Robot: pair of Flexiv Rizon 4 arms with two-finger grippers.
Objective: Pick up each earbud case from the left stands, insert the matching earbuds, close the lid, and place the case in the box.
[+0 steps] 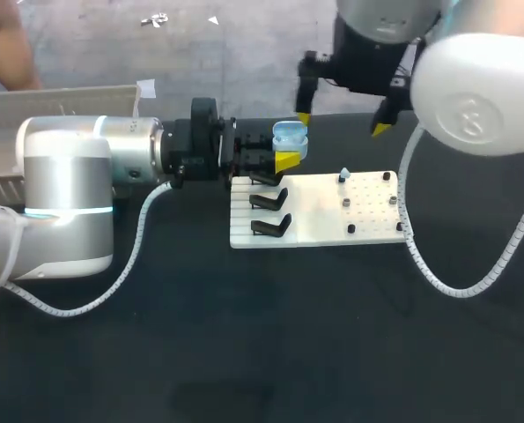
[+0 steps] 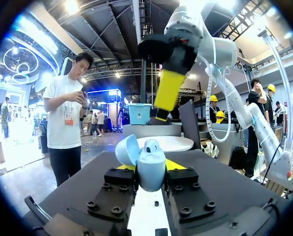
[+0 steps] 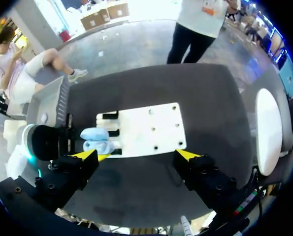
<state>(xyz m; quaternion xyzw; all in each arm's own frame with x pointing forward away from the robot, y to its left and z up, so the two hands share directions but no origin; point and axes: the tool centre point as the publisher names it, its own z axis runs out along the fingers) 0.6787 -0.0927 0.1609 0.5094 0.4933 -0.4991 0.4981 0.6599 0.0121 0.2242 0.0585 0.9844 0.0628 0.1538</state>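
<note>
The left tool (image 2: pixel 149 172) grips the open blue earbud case (image 2: pixel 151 157). The right tool (image 1: pixel 342 123) hangs wide open just above it. One earbud (image 1: pixel 343 176) sits below on the white board (image 1: pixel 319 220).

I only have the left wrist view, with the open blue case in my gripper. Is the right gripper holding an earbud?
Observer: No, the right gripper is open and holds nothing.
Operator: Any earbud on the board?
Observer: What looks like one pale blue earbud sits at the far edge of the white board.
Operator: Do the stands hold more cases?
Observer: No, the three black stands in the head view carry no case.
</note>
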